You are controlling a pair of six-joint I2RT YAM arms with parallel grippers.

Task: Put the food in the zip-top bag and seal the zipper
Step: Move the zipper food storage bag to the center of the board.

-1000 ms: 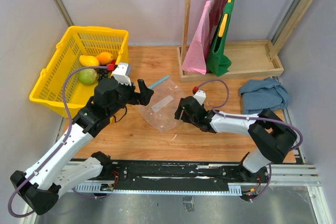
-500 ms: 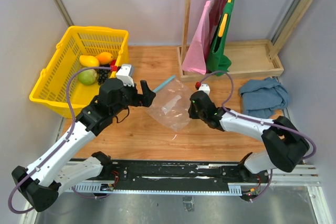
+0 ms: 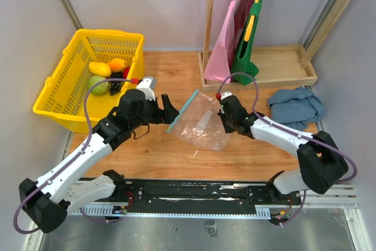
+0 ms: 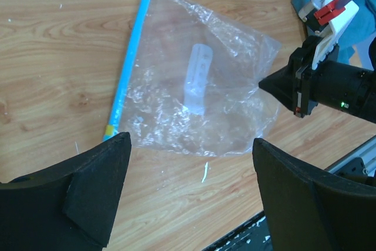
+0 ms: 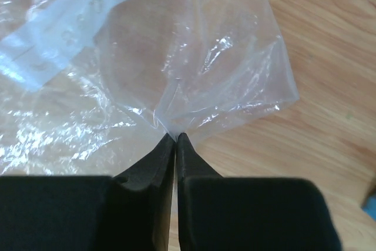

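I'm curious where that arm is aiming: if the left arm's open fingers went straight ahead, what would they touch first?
Probably the blue strip, which lies just ahead of the left fingers, with the rest of the clear bag beyond it. How high the fingers hover above it is hard to judge.

Your wooden table point(image 3: 141, 151) carries a yellow basket point(image 3: 111, 34) at far left, the zip-top bag point(image 3: 202, 126) mid-table, a wooden rack point(image 3: 282, 63) and blue cloth point(image 3: 295, 107) right.
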